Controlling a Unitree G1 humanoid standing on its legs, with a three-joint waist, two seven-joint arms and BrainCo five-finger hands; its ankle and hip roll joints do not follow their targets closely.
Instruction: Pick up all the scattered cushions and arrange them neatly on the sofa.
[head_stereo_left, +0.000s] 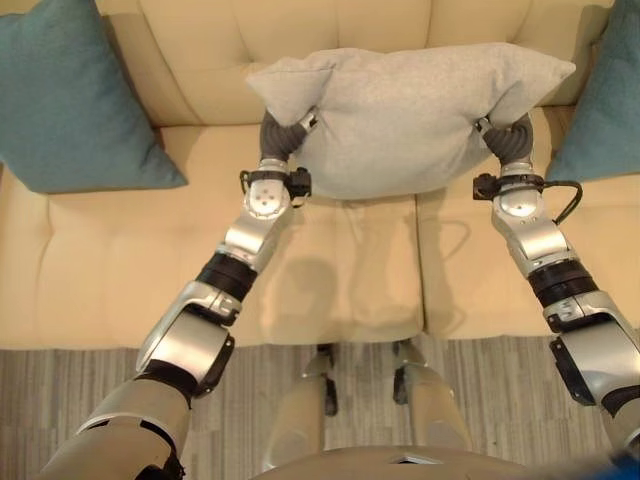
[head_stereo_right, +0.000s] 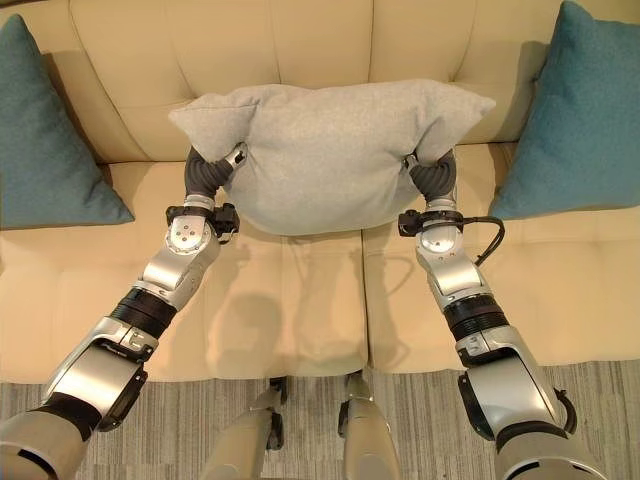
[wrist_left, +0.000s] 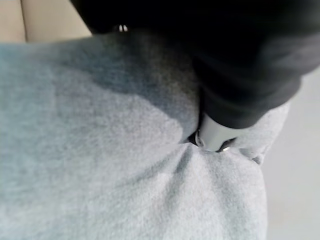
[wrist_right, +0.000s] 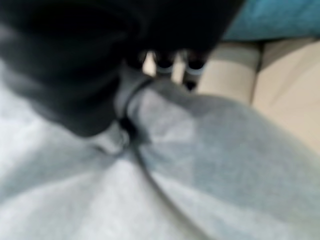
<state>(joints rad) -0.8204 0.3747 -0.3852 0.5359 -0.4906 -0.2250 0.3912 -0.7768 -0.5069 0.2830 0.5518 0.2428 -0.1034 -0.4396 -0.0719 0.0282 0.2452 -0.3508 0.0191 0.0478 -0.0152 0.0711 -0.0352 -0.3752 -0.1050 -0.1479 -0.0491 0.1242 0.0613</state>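
I am holding the grey cushion (head_stereo_right: 320, 150) up in front of the cream sofa (head_stereo_right: 300, 300), over the middle of its seat. My left hand (head_stereo_right: 210, 172) and right hand (head_stereo_right: 432, 172) are pinching its left and right sides, fingers (wrist_right: 165, 62) curled into the cloth. Teal cushions (head_stereo_right: 45, 160) are leaning at both far ends.

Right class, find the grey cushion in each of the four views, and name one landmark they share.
Left eye view: grey cushion upper centre, held over the sofa seat.
Right eye view: upper centre, between left hand and right hand.
Left wrist view: the cushion spreads past the hand's dark cover.
Right wrist view: it lies below the dark cover.
Shared landmark: the cream sofa.
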